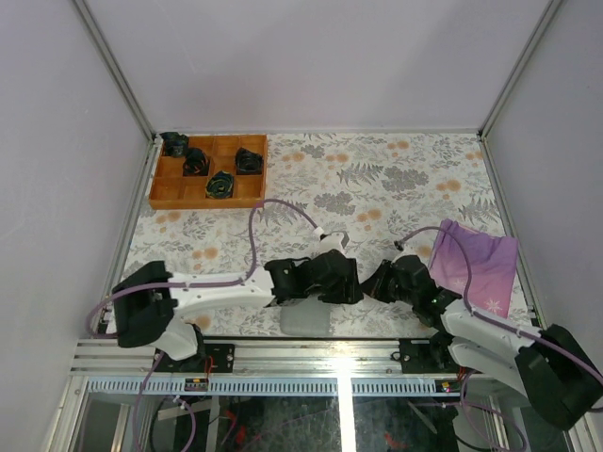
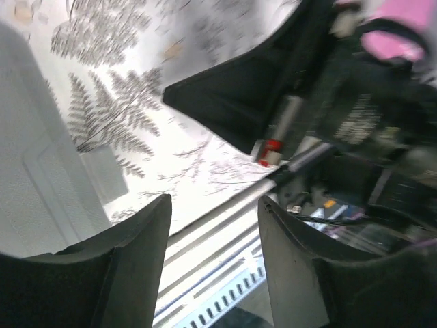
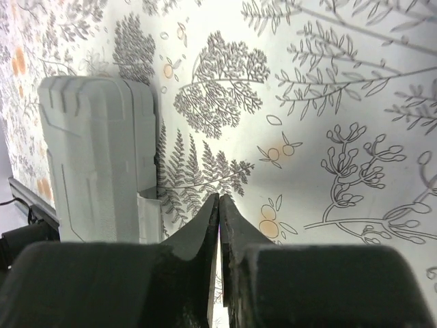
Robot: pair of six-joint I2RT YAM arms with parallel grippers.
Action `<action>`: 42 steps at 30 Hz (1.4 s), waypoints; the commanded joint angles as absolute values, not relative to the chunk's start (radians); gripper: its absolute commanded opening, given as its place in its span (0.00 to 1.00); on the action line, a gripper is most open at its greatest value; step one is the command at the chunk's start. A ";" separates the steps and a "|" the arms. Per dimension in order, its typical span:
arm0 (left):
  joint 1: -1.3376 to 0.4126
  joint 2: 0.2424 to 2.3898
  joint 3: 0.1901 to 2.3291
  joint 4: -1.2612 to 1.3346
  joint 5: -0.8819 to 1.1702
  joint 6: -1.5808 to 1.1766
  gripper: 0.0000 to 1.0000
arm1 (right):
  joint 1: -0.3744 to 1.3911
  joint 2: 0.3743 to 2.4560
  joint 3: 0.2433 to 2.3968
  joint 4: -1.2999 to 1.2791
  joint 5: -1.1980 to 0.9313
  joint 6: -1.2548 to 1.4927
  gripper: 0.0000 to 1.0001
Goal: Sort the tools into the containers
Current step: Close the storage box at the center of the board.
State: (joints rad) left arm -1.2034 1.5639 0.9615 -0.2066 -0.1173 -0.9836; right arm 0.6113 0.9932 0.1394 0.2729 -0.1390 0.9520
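Note:
The grey plastic case (image 1: 306, 320) lies shut on the flowered cloth near the table's front edge, partly under my left arm. It shows at the left of the right wrist view (image 3: 102, 150) and of the left wrist view (image 2: 41, 171). My left gripper (image 1: 347, 281) is open and empty (image 2: 215, 205), hanging just right of the case and facing the front rail. My right gripper (image 1: 375, 282) is shut on nothing (image 3: 218, 199), low over the cloth just right of the case. No pliers, screwdriver, tape measure or key is in view.
An orange compartment tray (image 1: 165, 193) at the back left holds several dark objects. A purple cloth (image 1: 480, 259) lies at the right, beside my right arm. The two grippers are close together at the front middle. The metal front rail (image 2: 205, 246) lies just below.

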 commanded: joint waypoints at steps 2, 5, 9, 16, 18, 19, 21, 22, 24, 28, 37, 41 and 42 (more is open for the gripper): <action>-1.177 1.419 1.045 -0.293 -0.216 -0.863 0.53 | 0.618 0.866 0.225 0.082 -0.017 0.844 0.07; -1.118 1.368 1.014 -0.373 -0.236 -0.845 0.52 | 0.618 0.863 0.281 0.001 -0.011 0.772 0.09; -1.049 1.311 0.930 -0.479 -0.293 -0.831 0.54 | 0.625 0.875 0.337 -0.060 -0.007 0.736 0.15; -1.023 1.198 0.726 -0.447 -0.237 -0.834 0.67 | 0.686 0.904 0.398 -0.067 0.007 0.741 0.22; -1.022 1.190 0.692 -0.425 -0.218 -0.835 0.69 | 0.708 0.923 0.404 -0.056 0.007 0.748 0.24; -1.021 1.190 0.680 -0.416 -0.214 -0.836 0.70 | 0.720 0.931 0.406 -0.047 0.004 0.751 0.25; -1.019 1.199 0.664 -0.409 -0.216 -0.840 0.71 | 0.737 0.941 0.409 -0.029 -0.005 0.760 0.27; -1.019 1.205 0.656 -0.406 -0.215 -0.842 0.72 | 0.744 0.944 0.410 -0.020 -0.015 0.768 0.28; -1.016 1.218 0.639 -0.392 -0.211 -0.845 0.72 | 0.757 0.949 0.412 -0.002 -0.032 0.785 0.30; -1.015 1.251 0.604 -0.340 -0.179 -0.859 0.70 | 0.795 0.975 0.411 0.046 -0.070 0.840 0.37; -1.034 1.316 0.532 -0.281 -0.133 -0.963 0.56 | 0.917 1.064 0.424 0.088 -0.017 0.989 0.48; -1.038 1.318 0.529 -0.279 -0.138 -0.976 0.51 | 0.926 1.088 0.433 0.060 -0.001 1.009 0.49; -1.038 1.316 0.531 -0.281 -0.138 -0.974 0.51 | 0.927 1.089 0.435 0.046 0.003 1.013 0.49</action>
State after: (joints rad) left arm -1.0222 1.2728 0.5819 -0.2050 -0.1570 -0.9665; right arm 0.9134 1.0809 0.3862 0.0521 -0.0414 0.9619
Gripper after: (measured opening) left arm 0.523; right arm 0.483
